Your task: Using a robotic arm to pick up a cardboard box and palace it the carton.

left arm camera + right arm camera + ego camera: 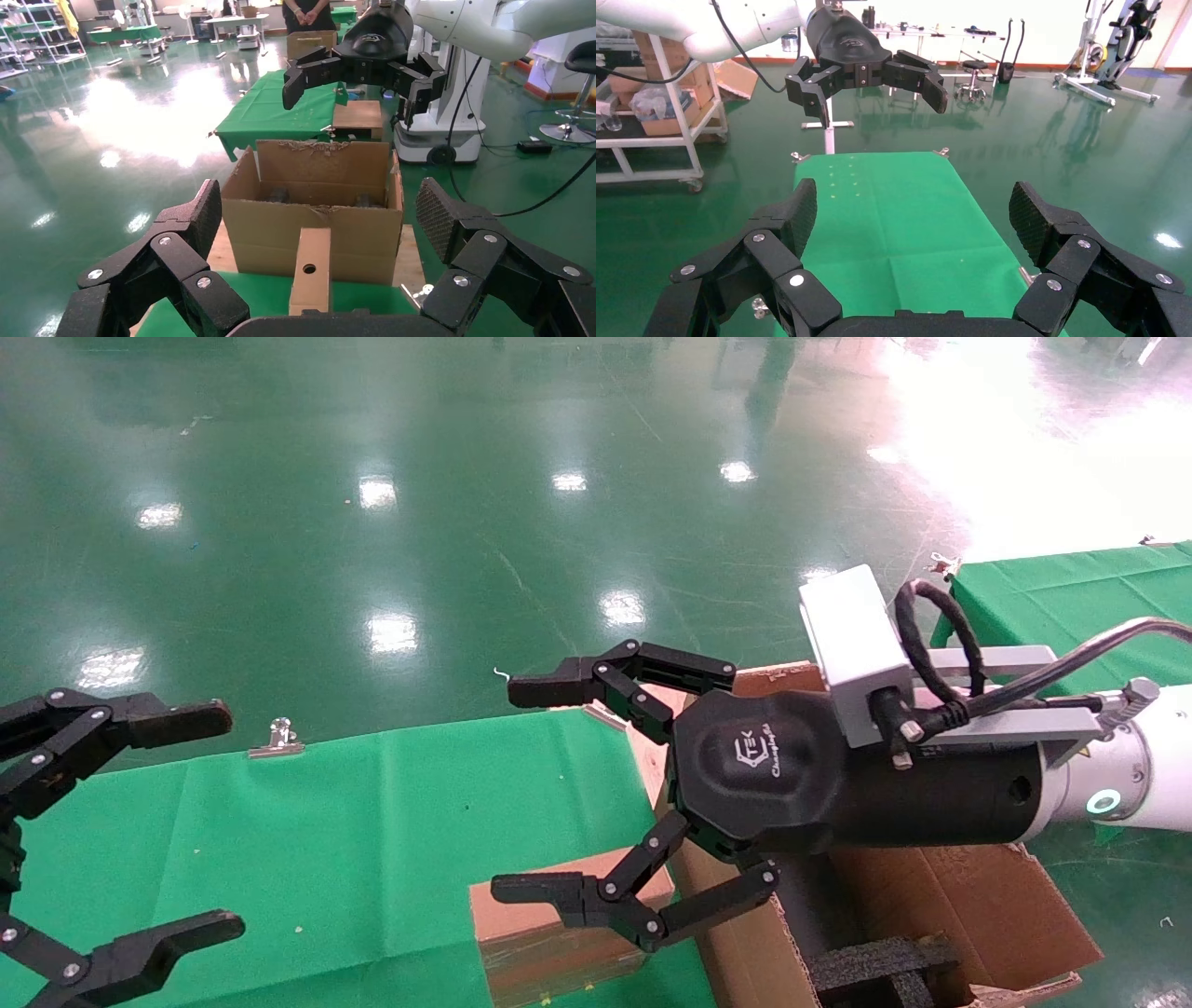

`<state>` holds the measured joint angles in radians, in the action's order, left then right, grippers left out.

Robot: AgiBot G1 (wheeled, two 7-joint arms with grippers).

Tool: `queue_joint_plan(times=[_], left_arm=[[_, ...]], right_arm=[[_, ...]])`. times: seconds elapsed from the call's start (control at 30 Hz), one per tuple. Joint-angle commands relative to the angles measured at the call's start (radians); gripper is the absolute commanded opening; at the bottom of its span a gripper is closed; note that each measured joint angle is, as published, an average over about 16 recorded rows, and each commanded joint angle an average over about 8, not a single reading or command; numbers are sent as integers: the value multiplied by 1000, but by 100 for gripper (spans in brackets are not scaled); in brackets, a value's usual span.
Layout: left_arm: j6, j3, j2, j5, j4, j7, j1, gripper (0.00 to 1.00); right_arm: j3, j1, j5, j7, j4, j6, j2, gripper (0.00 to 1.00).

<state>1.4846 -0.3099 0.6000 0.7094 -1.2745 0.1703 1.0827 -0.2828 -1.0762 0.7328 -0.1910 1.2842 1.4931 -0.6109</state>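
Head view: right gripper (559,789) spread wide, empty, above the box (549,943), which lies on the green table (307,840) touching the carton (931,915). Left gripper (200,822) wide open, idle.

Left wrist view: box (312,270) looks light and stiff; grip its narrow sides.

Right wrist view: table (891,217) offers room; no carton is in view.

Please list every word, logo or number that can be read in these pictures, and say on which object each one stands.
"TEK": logo on the black housing of the right gripper.
Cursive word below the logo: too blurred to read with certainty.
cardboard box, carton, left gripper: no text visible.
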Motion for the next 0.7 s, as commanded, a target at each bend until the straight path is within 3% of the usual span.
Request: queue_joint_plan(times=[0.03, 0.63, 0.7], left_arm=[[0, 0, 0, 0, 0, 0, 0, 100], [0, 0, 0, 0, 0, 0, 0, 100], [0, 0, 0, 0, 0, 0, 0, 86]], right_arm=[[0, 0, 0, 0, 0, 0, 0, 100], [0, 0, 0, 0, 0, 0, 0, 100], [0, 0, 0, 0, 0, 0, 0, 100]])
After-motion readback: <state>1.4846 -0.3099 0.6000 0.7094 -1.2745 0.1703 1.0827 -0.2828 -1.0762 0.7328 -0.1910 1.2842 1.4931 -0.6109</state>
